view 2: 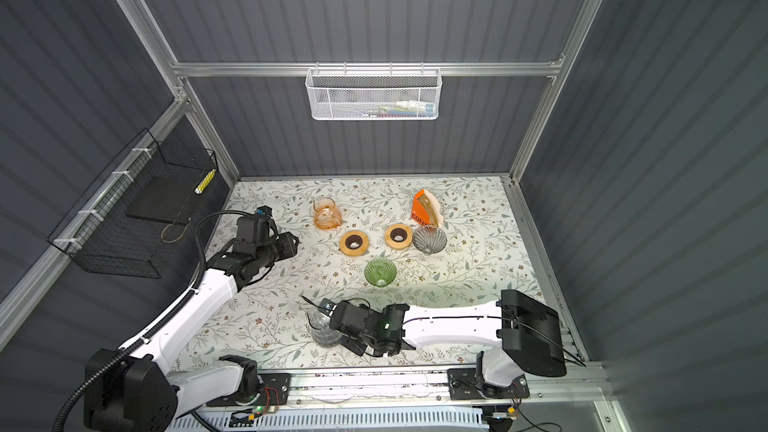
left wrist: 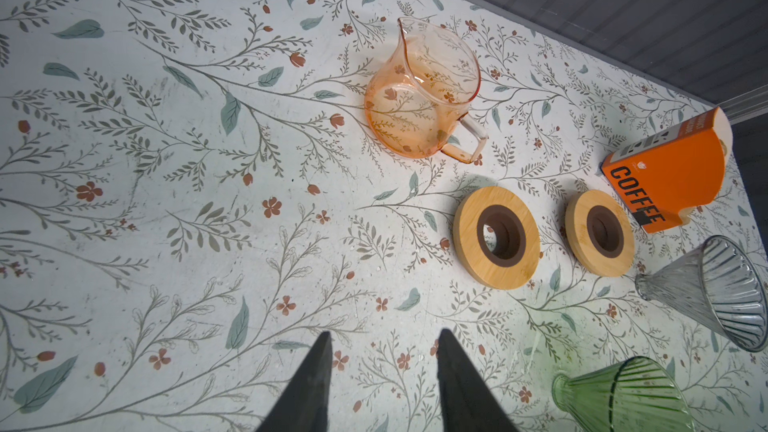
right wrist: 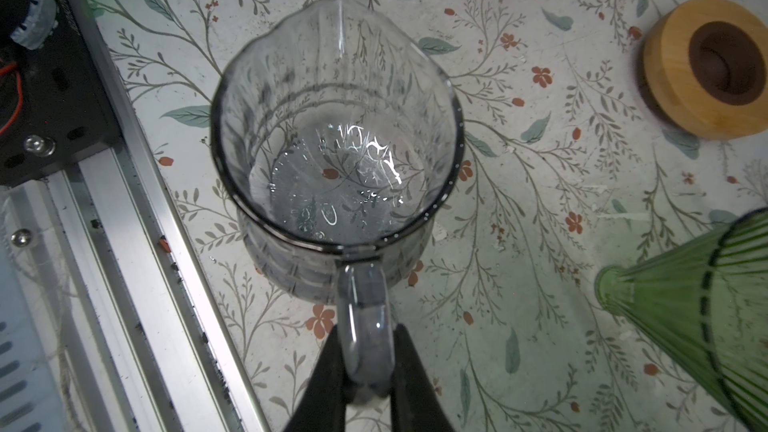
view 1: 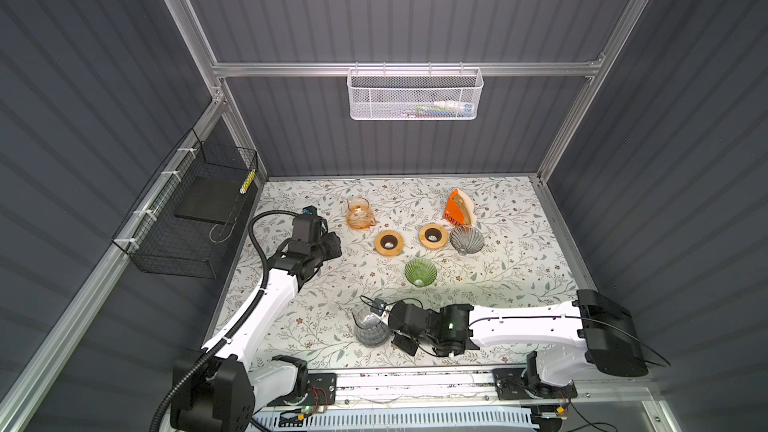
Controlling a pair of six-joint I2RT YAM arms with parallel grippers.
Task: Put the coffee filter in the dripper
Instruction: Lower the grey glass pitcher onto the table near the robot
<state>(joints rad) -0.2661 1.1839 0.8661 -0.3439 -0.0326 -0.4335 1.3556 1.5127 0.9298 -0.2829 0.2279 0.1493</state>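
Gripping the grey carafe (right wrist: pixel 332 139) by its handle, the right hand (right wrist: pixel 368 338) must hold it upright on the bench (right wrist: pixel 519 209); the left hand (left wrist: pixel 385 336) hangs part-open, empty.

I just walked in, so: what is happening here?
The right arm's fingers are shut on the handle of the grey glass carafe near the front edge of the table. The left arm's fingers are open and empty above the table. The orange filter box stands untouched at the back; the green dripper stands upright, without a filter.
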